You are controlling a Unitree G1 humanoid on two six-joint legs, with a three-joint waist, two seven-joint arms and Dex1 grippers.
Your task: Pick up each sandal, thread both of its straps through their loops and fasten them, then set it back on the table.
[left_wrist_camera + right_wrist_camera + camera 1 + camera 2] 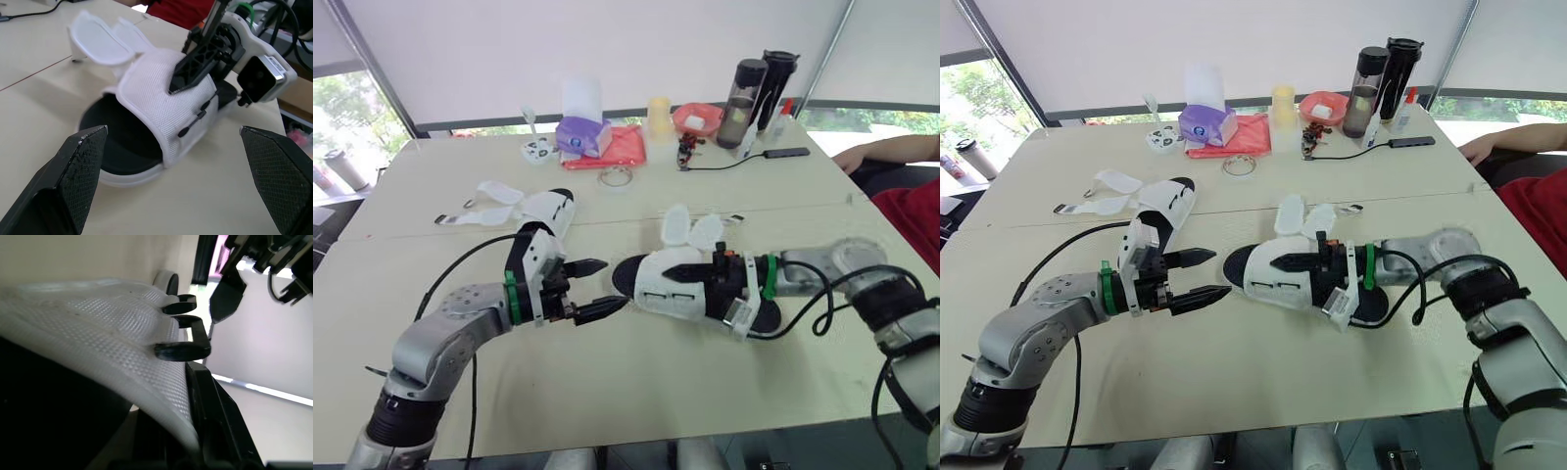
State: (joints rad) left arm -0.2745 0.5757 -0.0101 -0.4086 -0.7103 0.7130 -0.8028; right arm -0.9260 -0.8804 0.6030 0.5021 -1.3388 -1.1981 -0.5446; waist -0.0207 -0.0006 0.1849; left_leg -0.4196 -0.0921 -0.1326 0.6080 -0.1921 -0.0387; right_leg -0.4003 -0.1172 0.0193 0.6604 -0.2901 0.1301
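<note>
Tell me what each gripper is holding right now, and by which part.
The right gripper pinches the nearer sandal by its white mesh upper, near the black loops. The left gripper is open and holds nothing.

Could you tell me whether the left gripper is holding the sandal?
No, the left gripper is open, its fingers spread wide before the sandal.

Beige table (607, 392) beneath white blinds (607, 49), daylit windows (342, 108).

Table (636, 392): far sandal (546, 209), straps loose; near sandal (656, 294), centre, held by right gripper (677, 277); left gripper (615, 284) spread at toe.
</note>
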